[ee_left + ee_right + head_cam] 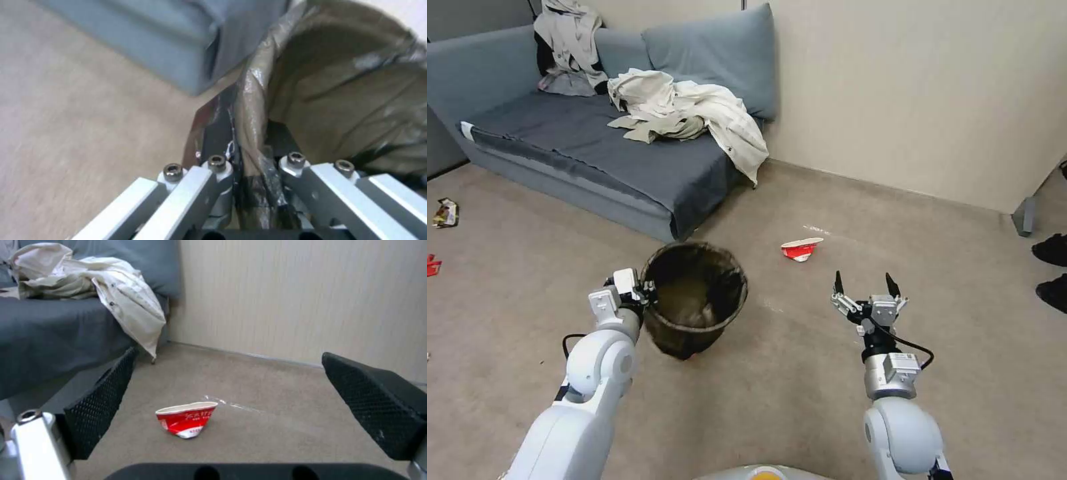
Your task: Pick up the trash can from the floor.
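Left gripper clamped on trash can rim at its 9 o'clock. Right gripper spread wide, idle, 3 o'clock side.

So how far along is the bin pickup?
Grip looks done: the left gripper is shut on the trash can rim, bag pinched between its fingers. The can looks tilted, possibly starting off the floor. Right gripper hangs open. A clear lift remains.

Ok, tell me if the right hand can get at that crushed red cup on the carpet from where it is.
Probably yes. The right hand hangs open above the floor, pointed toward the crushed red cup, which lies in the open beyond its fingertips with bare carpet between them. The left hand is shut on the trash can rim.
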Robot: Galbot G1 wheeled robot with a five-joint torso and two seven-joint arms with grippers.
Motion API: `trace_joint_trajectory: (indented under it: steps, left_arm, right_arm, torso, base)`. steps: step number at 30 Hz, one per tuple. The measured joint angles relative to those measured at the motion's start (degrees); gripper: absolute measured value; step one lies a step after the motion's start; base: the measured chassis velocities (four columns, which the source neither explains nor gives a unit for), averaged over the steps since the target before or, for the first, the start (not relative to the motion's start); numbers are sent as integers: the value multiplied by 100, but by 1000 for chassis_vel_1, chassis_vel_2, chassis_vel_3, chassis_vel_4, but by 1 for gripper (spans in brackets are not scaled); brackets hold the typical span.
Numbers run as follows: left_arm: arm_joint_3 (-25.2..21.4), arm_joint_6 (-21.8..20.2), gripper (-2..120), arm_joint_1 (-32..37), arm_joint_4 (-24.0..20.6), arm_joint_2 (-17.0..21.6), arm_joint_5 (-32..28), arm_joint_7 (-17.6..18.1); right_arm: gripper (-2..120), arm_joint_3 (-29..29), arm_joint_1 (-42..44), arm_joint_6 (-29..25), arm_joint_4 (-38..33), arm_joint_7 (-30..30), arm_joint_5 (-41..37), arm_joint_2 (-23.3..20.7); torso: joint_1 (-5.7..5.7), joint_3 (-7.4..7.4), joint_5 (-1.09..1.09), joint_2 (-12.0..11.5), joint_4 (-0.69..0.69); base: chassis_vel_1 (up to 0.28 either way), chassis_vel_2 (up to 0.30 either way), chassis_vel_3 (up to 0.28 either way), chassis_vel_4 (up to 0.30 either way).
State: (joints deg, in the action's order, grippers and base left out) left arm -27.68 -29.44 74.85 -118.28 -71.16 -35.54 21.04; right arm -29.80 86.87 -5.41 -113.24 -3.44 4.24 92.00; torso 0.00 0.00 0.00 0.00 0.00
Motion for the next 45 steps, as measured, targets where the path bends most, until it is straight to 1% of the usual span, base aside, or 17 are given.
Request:
trace_joint_trajectory:
  steps: [3, 6, 10, 11, 12, 14, 15, 18, 19, 21, 22, 26, 33, 45]
  left_arm:
    - [2, 146, 5, 125, -319, 60, 15, -50]
    - [2, 238, 5, 169, -431, 75, 15, -78]
    - [-21, 750, 5, 387, -864, 112, 33, -256]
    - [-21, 750, 5, 387, -864, 112, 33, -256]
    - [-47, 906, 5, 509, -1008, 110, 52, -325]
    - [-68, 1122, 5, 659, -1151, 101, 95, -439]
    - [-68, 1122, 5, 659, -1151, 101, 95, -439]
    - [-86, 1646, 5, 898, -1239, 65, 272, -794]
    - [-86, 1646, 5, 898, -1239, 65, 272, -794]
    - [-120, 1914, 5, 1057, -1249, 9, 419, -1003]
    - [-120, 1914, 5, 1057, -1249, 9, 419, -1003]
    - [-135, 2225, 5, 1253, -1264, -125, 660, -1167]
    - [-112, 2334, 5, 1273, -1252, -201, 800, -1183]
    - [-112, 2240, 5, 1285, -1248, -235, 903, -1126]
  right_arm:
    - [100, -2, 0, 2, -10, -2, -15, -1]
    - [100, -4, 0, 2, -11, -3, -24, -2]
    - [100, -27, 3, 4, -24, -15, -65, 3]
    - [100, -27, 3, 4, -24, -15, -65, 3]
    - [100, -39, 10, 4, -31, -19, -79, 5]
    - [100, -64, 25, 4, -34, -27, -98, 7]
    - [100, -64, 25, 4, -34, -27, -98, 7]
    - [100, -118, 65, -5, -56, -59, -117, 11]
    - [100, -118, 65, -5, -56, -59, -117, 11]
    - [100, -114, 64, -6, -62, -63, -118, 12]
    - [100, -114, 64, -6, -62, -63, -118, 12]
    - [100, -99, 57, -7, -70, -63, -115, 13]
    - [100, -106, 67, -9, -80, -68, -115, 14]
    - [100, -108, 65, -17, -84, -73, -116, 13]
  torso:
    - [0, 0, 1, 0, 1]
    - [0, 0, -1, 0, 1]
    - [0, 0, 0, 0, 0]
    - [0, 0, 0, 0, 0]
    - [0, 0, 0, 0, 1]
    - [0, 0, 0, 0, 1]
    - [0, 0, 0, 0, 1]
    - [0, 0, 0, 0, -1]
    - [0, 0, 0, 0, -1]
    - [0, 0, -1, 0, 0]
    - [0, 0, -1, 0, 0]
    - [0, 0, 0, 0, 1]
    - [0, 0, 0, 0, 0]
    - [0, 0, 0, 0, 0]
  base:
    - [0, 0, 0, 0]
    - [0, 0, 0, 0]
    - [0, 0, 0, 0]
    - [0, 0, 0, 0]
    - [0, 0, 0, 0]
    - [0, 0, 0, 0]
    - [0, 0, 0, 0]
    - [0, 0, 0, 0]
    - [0, 0, 0, 0]
    - [0, 0, 0, 0]
    - [0, 0, 0, 0]
    - [0, 0, 0, 0]
    - [0, 0, 0, 0]
    - [0, 0, 0, 0]
